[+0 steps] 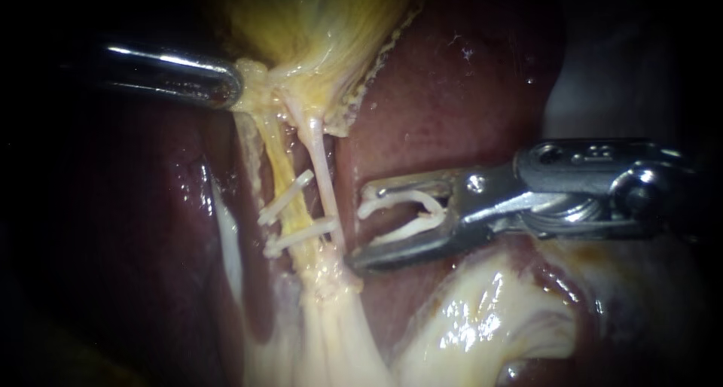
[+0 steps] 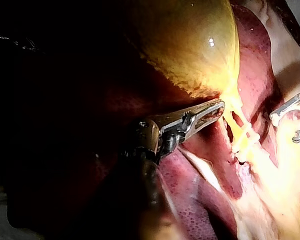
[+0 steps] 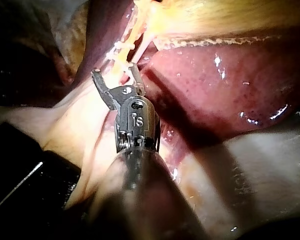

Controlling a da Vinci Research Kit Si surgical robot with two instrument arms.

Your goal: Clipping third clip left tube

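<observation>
Right instrument (image 1: 355, 225), jaws gripping an open clip (image 1: 399, 198) — mouth facing ahead toward the left tube (image 1: 282, 169), which runs crosswise.

The left instrument (image 1: 228, 86) enters from the upper left of the frame, its shaft nearly level and its pincer closed on the neck of the gallbladder (image 1: 316, 25). The right instrument (image 1: 356, 223) comes in from the right at mid-height with its wrist straight. Its pincer is spread wide and points left, with an open white clip (image 1: 392, 199) seated between both halves.
</observation>
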